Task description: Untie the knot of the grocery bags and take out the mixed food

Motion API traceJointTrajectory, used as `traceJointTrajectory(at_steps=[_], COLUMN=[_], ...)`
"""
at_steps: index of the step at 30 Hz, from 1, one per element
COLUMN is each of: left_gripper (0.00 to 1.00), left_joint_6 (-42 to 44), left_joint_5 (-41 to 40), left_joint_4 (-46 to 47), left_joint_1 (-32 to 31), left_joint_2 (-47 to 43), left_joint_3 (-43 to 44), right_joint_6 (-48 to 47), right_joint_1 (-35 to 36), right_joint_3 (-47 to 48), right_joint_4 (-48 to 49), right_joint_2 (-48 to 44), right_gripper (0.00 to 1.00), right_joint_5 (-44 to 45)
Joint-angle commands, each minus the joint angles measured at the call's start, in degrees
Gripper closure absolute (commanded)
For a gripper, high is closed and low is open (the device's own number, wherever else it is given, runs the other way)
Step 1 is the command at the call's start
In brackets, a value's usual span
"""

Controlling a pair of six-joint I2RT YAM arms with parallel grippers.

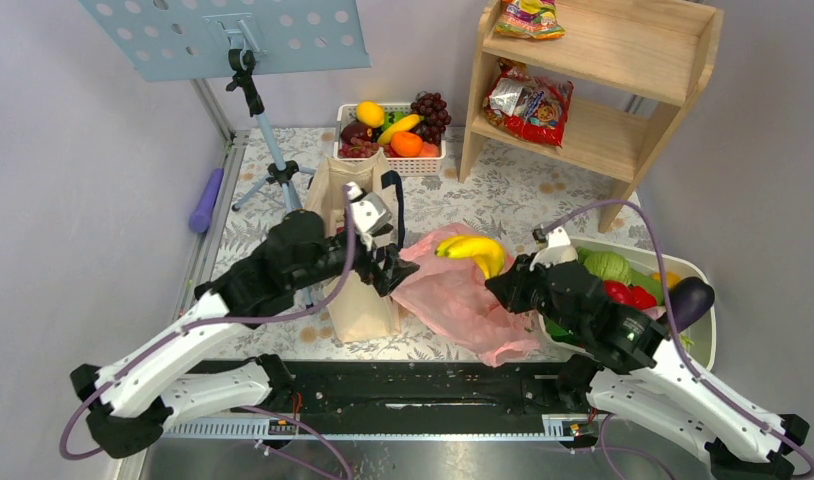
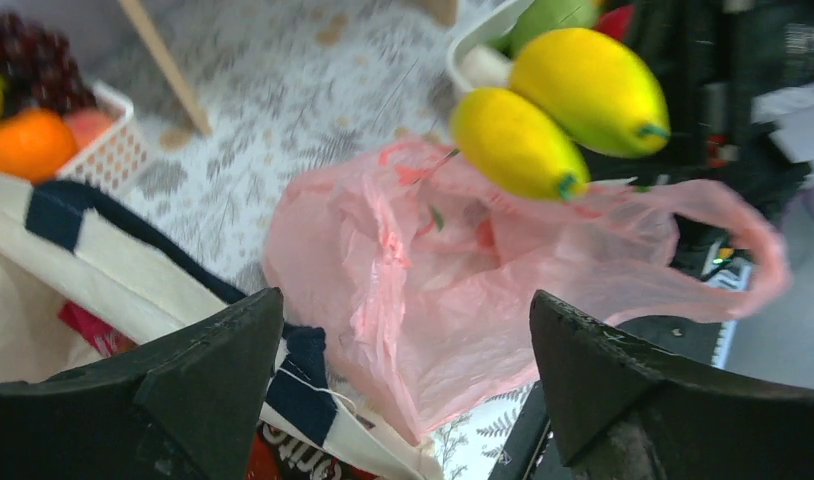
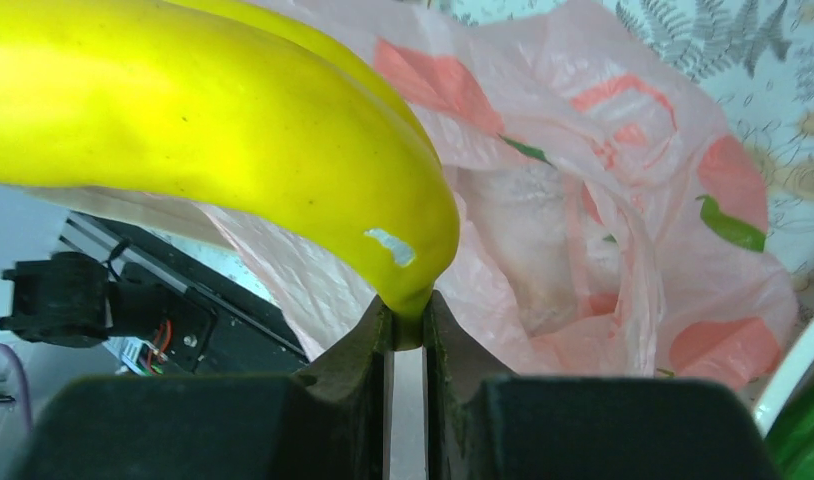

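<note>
Pink bag [image 1: 453,295] at frame centre lies untied; right gripper [image 3: 408,312] pinches the bananas [image 1: 473,250] by the stem above it; left gripper [image 2: 405,300] is spread and empty.

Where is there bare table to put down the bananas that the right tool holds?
Bare tablecloth lies between the fruit basket, the wooden shelf and the pink bag. Crowded: the vegetable tub on the right, and the tote beside the bag.

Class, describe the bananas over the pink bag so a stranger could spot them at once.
On the patterned table, find the crumpled pink plastic bag at front centre. Over it hang yellow bananas, pinched at one end by the right gripper; the other banana lies in the white basket.
</note>
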Motion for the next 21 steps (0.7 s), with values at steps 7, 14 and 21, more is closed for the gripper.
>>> traceJointTrajectory(at_steps=[7,14,21], left_gripper=[0.03,0.01,0.03], left_joint_6=[2.85,2.09,1.29], left_joint_5=[14.83,14.07,16.66], left_joint_4=[5.26,9.11,12.07], left_joint_1=[-0.34,-0.38,-0.43], left_joint_2=[-3.28,-2.15,-1.62], left_joint_3=[6.46,4.46,2.93], right_joint_6=[-1.32,3.5,4.8], right_joint_1=[-0.25,-0.26,-0.26], right_joint_3=[12.75,11.72,11.87], right_joint_4=[-3.44,3.83,6.92], right_joint_2=[7.34,9.16,12.22], right_gripper=[1.0,1.0,1.0], right_joint_5=[-3.16,-15.94,-22.05])
